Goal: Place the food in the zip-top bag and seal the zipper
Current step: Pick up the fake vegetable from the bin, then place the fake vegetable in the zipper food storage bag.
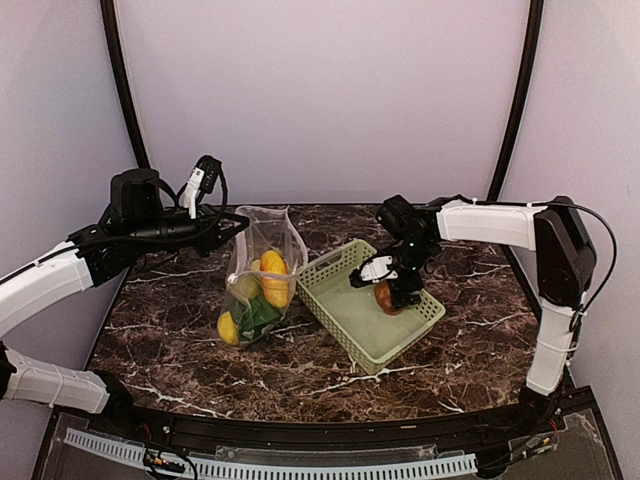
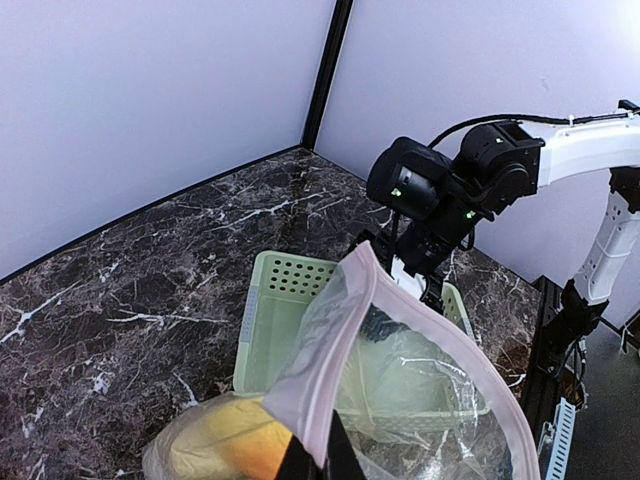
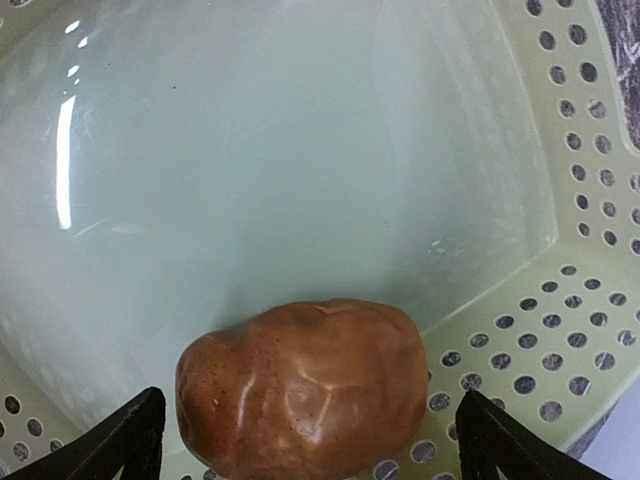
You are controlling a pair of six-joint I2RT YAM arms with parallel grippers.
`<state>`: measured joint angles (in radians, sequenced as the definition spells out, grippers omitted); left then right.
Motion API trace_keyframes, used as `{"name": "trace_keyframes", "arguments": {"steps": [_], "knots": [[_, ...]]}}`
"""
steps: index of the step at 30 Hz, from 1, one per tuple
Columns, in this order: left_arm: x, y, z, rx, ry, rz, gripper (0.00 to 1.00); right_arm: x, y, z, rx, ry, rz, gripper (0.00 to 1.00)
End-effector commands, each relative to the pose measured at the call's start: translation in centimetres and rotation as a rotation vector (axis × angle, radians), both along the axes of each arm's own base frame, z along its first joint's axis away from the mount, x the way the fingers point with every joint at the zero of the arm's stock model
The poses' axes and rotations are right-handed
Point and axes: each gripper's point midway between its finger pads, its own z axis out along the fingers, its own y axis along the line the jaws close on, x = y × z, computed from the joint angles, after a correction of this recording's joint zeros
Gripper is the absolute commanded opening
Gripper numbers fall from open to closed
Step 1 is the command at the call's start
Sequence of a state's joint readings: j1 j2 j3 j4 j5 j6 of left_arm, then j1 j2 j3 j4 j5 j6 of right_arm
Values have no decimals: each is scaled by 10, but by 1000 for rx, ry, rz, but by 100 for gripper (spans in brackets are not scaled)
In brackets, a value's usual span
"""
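The zip-top bag [image 1: 262, 270] stands upright on the table, its mouth held up. My left gripper [image 1: 238, 221] is shut on the pinkish zipper [image 2: 340, 335] at the mouth's edge; the fingers [image 2: 345, 462] pinch that strip. Inside the bag lie a yellow lemon [image 1: 229, 327], an orange piece [image 1: 274, 276] and green pieces [image 1: 258, 314]. A brown potato [image 3: 305, 385] lies in a corner of the pale green basket [image 1: 345, 305]. My right gripper [image 3: 305, 440] hangs just above the potato, open, one fingertip on each side and neither touching it.
The basket [image 3: 560, 330] has perforated walls that rise close around the right fingers. In the left wrist view the right arm's wrist [image 2: 440, 190] hangs over the basket's far end [image 2: 290, 275], just behind the bag's open mouth. Dark marble table [image 1: 180, 330] lies around both.
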<state>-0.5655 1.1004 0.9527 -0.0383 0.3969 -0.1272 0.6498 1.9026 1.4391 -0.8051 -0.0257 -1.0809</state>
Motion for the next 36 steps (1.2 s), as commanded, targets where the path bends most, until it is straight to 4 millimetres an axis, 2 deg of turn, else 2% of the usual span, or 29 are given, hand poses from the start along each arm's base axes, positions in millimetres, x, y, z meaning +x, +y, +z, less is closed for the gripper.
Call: {"name": "trace_keyframes", "arguments": {"steps": [1, 7, 12, 13, 16, 18, 24, 29, 36], "knots": [[-4, 1, 11, -23, -35, -10, 1, -3, -9, -26, -99, 5, 24, 99], [-5, 1, 12, -27, -35, -16, 1, -6, -13, -37, -145, 11, 21, 97], [-5, 1, 13, -28, -37, -15, 1, -2, -17, -41, -198, -19, 4, 88], [-5, 1, 12, -27, -36, -13, 1, 3, -17, -37, -212, -46, -5, 79], [-5, 1, 13, -27, -37, -13, 1, 7, -14, -25, -198, -70, -19, 70], [-5, 1, 13, -27, -37, -13, 1, 8, -6, -8, -152, -77, -33, 66], [-3, 2, 10, -20, -36, -7, 1, -8, 41, 77, 157, 8, -65, 63], [-2, 0, 8, -15, -31, -10, 1, -38, 79, 162, 448, 125, -20, 63], [-1, 1, 6, -6, -34, -5, 1, -85, 115, 267, 796, 308, 137, 64]]}}
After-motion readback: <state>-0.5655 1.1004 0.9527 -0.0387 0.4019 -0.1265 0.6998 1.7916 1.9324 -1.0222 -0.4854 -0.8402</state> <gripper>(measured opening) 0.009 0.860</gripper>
